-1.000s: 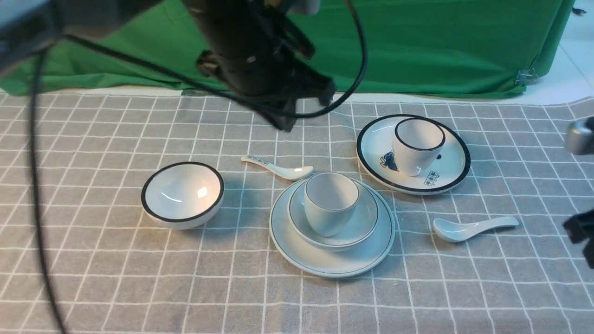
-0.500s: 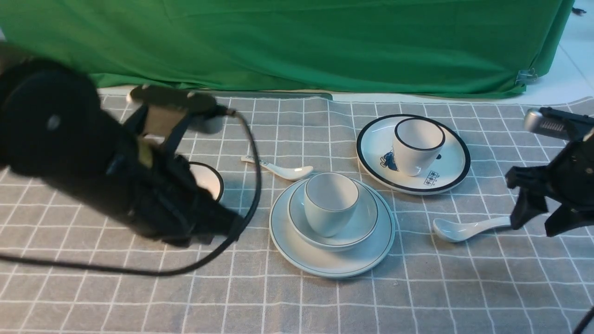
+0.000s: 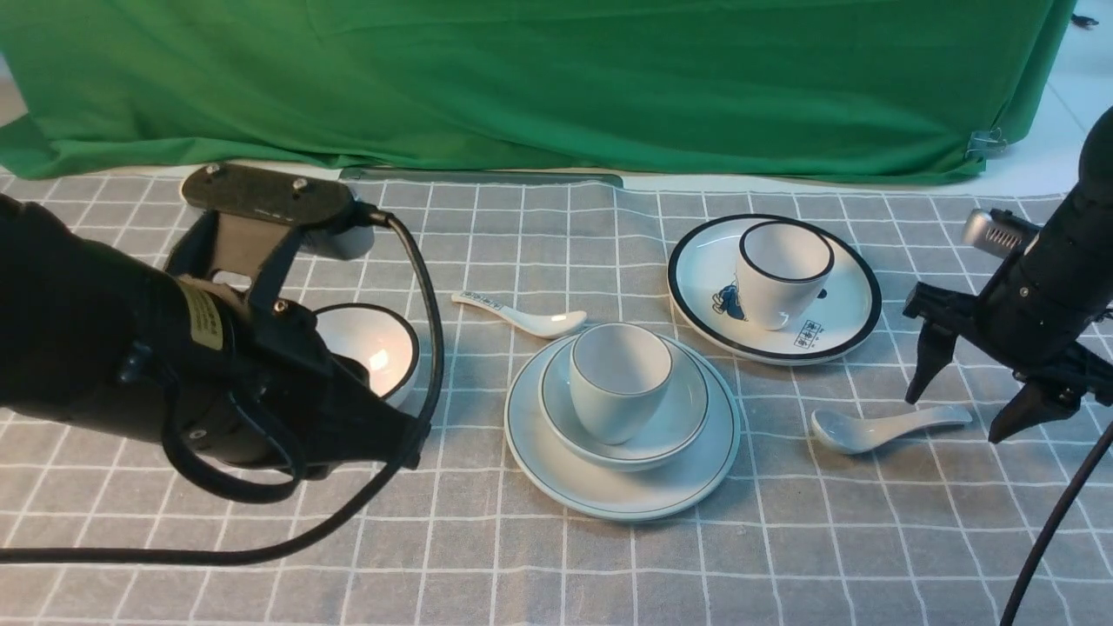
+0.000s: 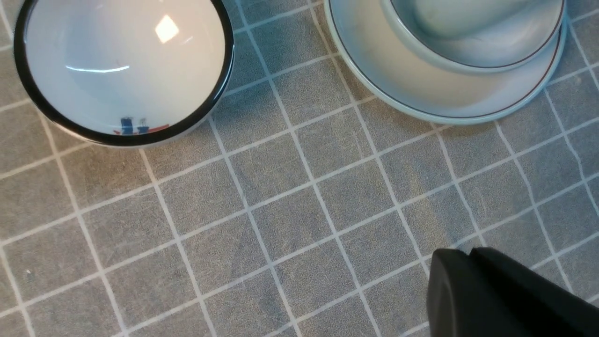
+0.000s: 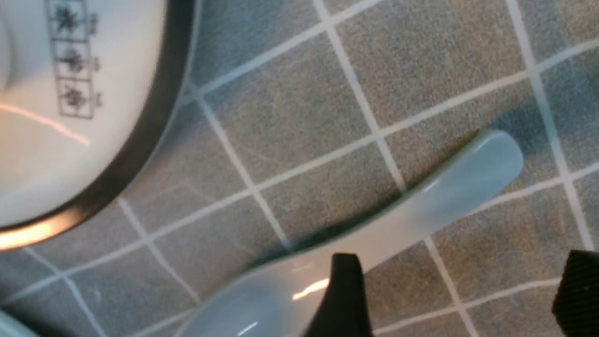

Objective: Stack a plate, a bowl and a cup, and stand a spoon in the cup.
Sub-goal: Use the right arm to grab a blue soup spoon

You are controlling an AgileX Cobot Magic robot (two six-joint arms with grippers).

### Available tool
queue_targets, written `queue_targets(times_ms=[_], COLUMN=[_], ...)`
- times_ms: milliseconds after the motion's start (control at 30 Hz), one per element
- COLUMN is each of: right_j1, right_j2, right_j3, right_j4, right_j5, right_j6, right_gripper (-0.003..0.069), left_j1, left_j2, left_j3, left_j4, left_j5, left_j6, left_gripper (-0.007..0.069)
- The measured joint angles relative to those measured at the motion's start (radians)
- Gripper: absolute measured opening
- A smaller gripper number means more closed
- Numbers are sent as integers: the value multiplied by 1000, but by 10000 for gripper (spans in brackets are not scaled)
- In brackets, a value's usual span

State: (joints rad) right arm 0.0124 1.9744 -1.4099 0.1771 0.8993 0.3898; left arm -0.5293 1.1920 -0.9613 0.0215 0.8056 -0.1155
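Note:
The pale plate point(image 3: 622, 491) lies at the centre of the checked cloth, with the pale bowl point(image 3: 683, 422) on it and the pale cup point(image 3: 619, 378) upright in the bowl. The plain white spoon point(image 3: 878, 428) lies on the cloth to their right. My right gripper point(image 3: 956, 416) is open and hangs just above the spoon's handle end, with one finger on each side. In the right wrist view the spoon point(image 5: 440, 206) lies partly behind one finger, and the gripper point(image 5: 461, 281) holds nothing. My left gripper point(image 3: 409, 443) is shut and empty, well above the cloth to the left of the plate point(image 4: 421, 98).
A black-rimmed bowl point(image 3: 369, 348) sits partly behind my left arm. A spoon with a printed handle point(image 3: 522, 317) lies behind the stack. A black-rimmed plate point(image 3: 835, 335) holding a black-rimmed cup point(image 3: 783, 274) sits at the back right. A green cloth point(image 3: 556, 78) hangs behind the table.
My left arm swung from above the table's middle down to the front left. My right gripper came in from the right edge and now hangs over the spoon's handle.

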Motion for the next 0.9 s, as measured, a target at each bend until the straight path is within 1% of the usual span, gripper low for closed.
queue_targets(times_ms=[133, 233, 433, 500, 567, 600, 667, 700, 733, 767, 900], right_j1=[0, 0, 0, 0, 0, 0, 0, 0, 0, 1, 1], right_j2=[25, 37, 65, 73, 74, 74, 74, 74, 74, 74, 74], right_j3=[-1, -1, -2, -2, -2, -2, -2, -2, -2, -2, -2], right_j4=[-1, -2, -2, -3, -6, -11, -14, -17, -17, -22, -23], right_j5=[-5, -22, -63, -72, -73, -75, -79, -87, -87, -97, -116], right_j6=[63, 88, 99, 99, 98, 98, 94, 83, 81, 65, 61], right_gripper=[589, 589, 587, 574, 536, 505, 413, 286, 269, 171, 187], left_j1=[0, 0, 0, 0, 0, 0, 0, 0, 0, 0, 0], left_j2=[0, 0, 0, 0, 0, 0, 0, 0, 0, 0, 0], left_j3=[0, 0, 0, 0, 0, 0, 0, 0, 0, 0, 0], left_j4=[1, 3, 3, 3, 7, 9, 12, 15, 15, 15, 30], left_j5=[0, 0, 0, -5, -11, -14, -18, -27, -28, -35, -39], left_j6=[4, 9, 35, 38, 38, 38, 38, 38, 38, 38, 38], left_gripper=[8, 8, 8, 8, 8, 8, 8, 8, 8, 8, 8])
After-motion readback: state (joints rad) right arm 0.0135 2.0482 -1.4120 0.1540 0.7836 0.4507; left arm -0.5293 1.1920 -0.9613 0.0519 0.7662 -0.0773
